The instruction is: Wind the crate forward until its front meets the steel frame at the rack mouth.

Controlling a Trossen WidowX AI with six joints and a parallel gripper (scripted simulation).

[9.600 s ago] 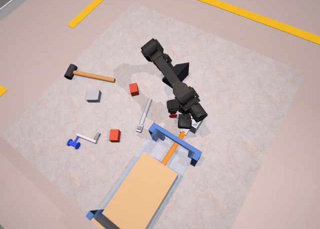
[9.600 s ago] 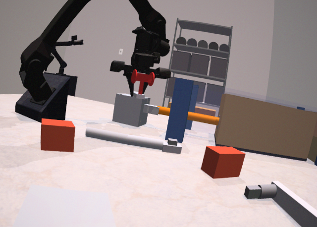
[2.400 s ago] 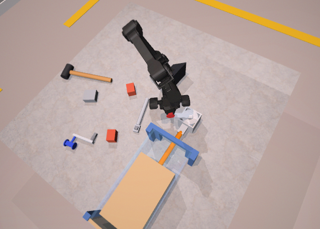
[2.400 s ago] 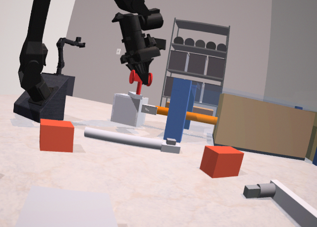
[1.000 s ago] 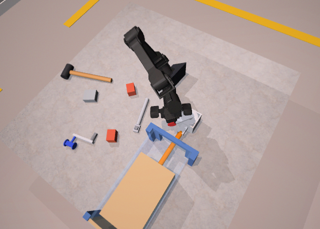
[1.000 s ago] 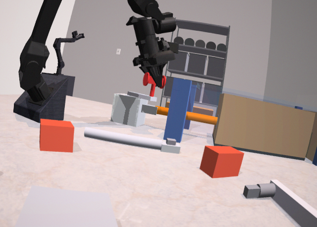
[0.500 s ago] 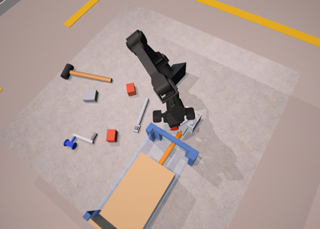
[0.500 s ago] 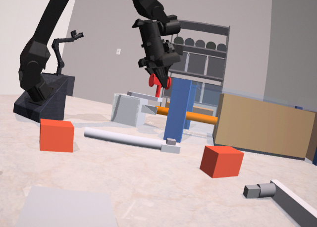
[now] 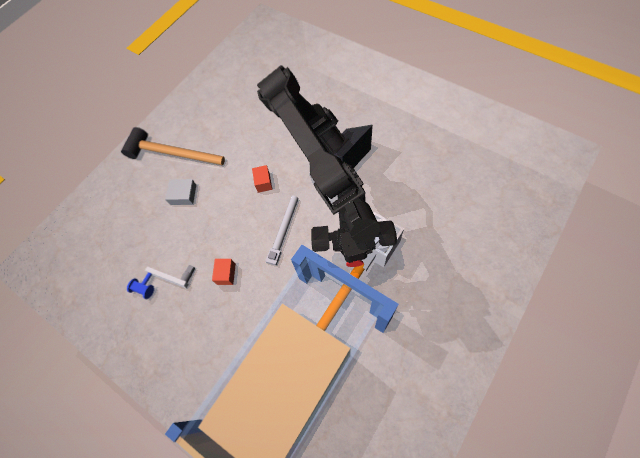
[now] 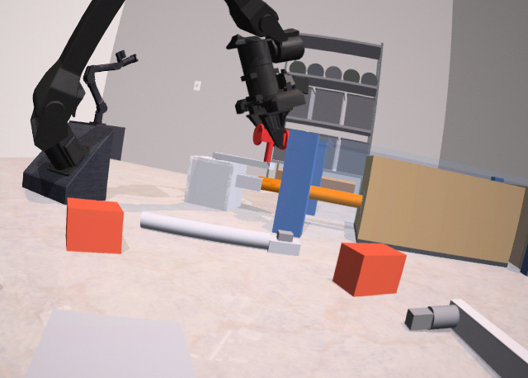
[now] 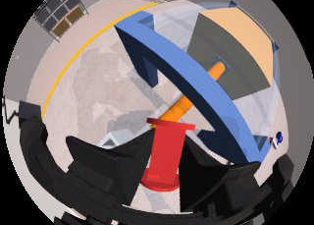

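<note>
My gripper (image 10: 271, 137) (image 11: 168, 134) is shut on the red grip (image 10: 260, 134) (image 11: 167, 156) of the winch handle, beside the steel frame on its winch side. The handle's grey arm (image 10: 241, 158) runs from under the grip back over the top of the pale grey winch (image 10: 209, 181) (image 9: 396, 239). The key and round hole are hidden. An orange strap (image 9: 333, 308) (image 10: 334, 196) (image 11: 213, 73) runs from the winch through the blue steel frame (image 9: 343, 276) (image 10: 295, 181) (image 11: 188, 63) to the tan crate (image 9: 279, 381) (image 10: 439, 212) (image 11: 250, 24). The crate sits flat, its front apart from the frame.
Clear panels flank the crate. A grey bar tool (image 9: 285, 226) (image 10: 205, 231), two red blocks (image 9: 262, 178) (image 9: 223, 271), a grey block (image 9: 180, 191), a mallet (image 9: 180, 152) and a blue-knobbed crank (image 9: 140, 288) lie on the side of the bench left of the arm.
</note>
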